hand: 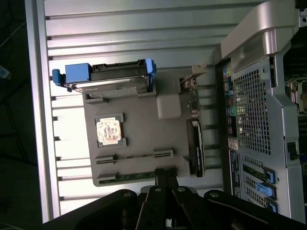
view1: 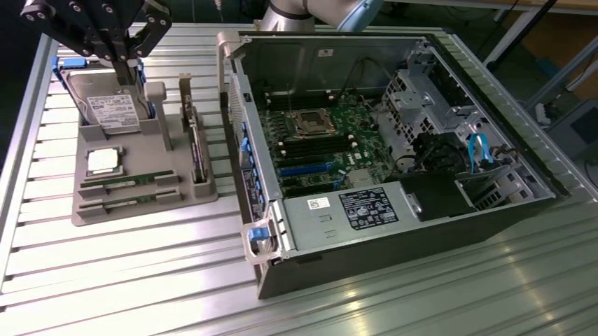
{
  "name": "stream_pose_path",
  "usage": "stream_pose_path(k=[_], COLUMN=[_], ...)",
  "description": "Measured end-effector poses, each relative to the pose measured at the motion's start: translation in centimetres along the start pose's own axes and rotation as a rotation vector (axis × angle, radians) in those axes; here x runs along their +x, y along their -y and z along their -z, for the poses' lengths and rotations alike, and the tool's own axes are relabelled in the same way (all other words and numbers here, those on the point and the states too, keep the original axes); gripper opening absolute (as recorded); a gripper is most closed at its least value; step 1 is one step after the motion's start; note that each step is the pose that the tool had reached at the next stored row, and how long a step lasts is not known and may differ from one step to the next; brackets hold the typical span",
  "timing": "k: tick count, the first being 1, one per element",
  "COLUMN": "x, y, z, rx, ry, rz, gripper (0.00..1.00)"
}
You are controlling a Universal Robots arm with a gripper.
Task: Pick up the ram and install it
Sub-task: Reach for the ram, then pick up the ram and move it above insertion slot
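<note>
Ribbed aluminium tabletop [view1: 140, 280]: a grey moulded tray [view1: 150, 164] at the exterior view's left holds a silver hard drive in a blue carrier [view1: 112, 108], a square silver processor [view1: 103, 161], an expansion card [view1: 192, 150] and, at its near end, two thin green ram sticks [view1: 126, 183] in slots. The black claw [view1: 128, 70] hangs clenched and empty above the tray. Each stick looks light, stiff and fragile, best taken by its long edges, clear of chips. At the exterior view's right, an open black computer case [view1: 421, 231] shows its green motherboard [view1: 318, 140].

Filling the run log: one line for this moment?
stage: ram not yet picked | hand: shut, empty, above grey plastic parts tray | two thin green ram sticks: both lying in tray
</note>
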State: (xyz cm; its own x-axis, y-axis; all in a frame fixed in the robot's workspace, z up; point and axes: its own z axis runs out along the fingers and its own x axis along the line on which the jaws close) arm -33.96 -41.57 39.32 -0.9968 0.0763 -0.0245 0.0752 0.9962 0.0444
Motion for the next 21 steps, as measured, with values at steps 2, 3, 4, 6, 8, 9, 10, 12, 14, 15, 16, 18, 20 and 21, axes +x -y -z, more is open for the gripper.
stream_pose_path(k=[2, 3, 4, 6, 8, 9, 10, 12, 14, 15, 16, 18, 20, 21], x=[0.0, 0.0, 0.0, 0.0, 0.0, 0.0, 0.0, 0.0, 0.0, 0.0, 0.0, 0.0, 0.0, 0.0], y=[0.01, 0.01, 0.01, 0.01, 0.01, 0.01, 0.01, 0.01, 0.01, 0.01, 0.01, 0.01, 0.01, 0.0], z=[0.0, 0.0, 0.0, 0.0, 0.0, 0.0, 0.0, -0.01, -0.02, -0.03, -0.03, -0.05, -0.06, -0.07], rx=[0.0, 0.0, 0.0, -0.0001, 0.0, 0.0, 0.0, 0.0, -0.0002, -0.0004, -0.0008, -0.0015, -0.0021, -0.0024], ry=[0.0, 0.0, 0.0, 0.0, 0.0, 0.0, 0.0, 0.0, -0.0004, -0.0008, -0.0014, -0.0025, -0.0038, -0.0043], rz=[0.0, 0.0, 0.0, 0.0, 0.0, 0.0, 0.0, 0.001, 0.01, 0.018, 0.032, 0.058, 0.086, 0.098], gripper=[0.1, 0.1, 0.1, 0.1, 0.1, 0.1, 0.1, 0.1, 0.1, 0.1, 0.1, 0.1, 0.1, 0.1])
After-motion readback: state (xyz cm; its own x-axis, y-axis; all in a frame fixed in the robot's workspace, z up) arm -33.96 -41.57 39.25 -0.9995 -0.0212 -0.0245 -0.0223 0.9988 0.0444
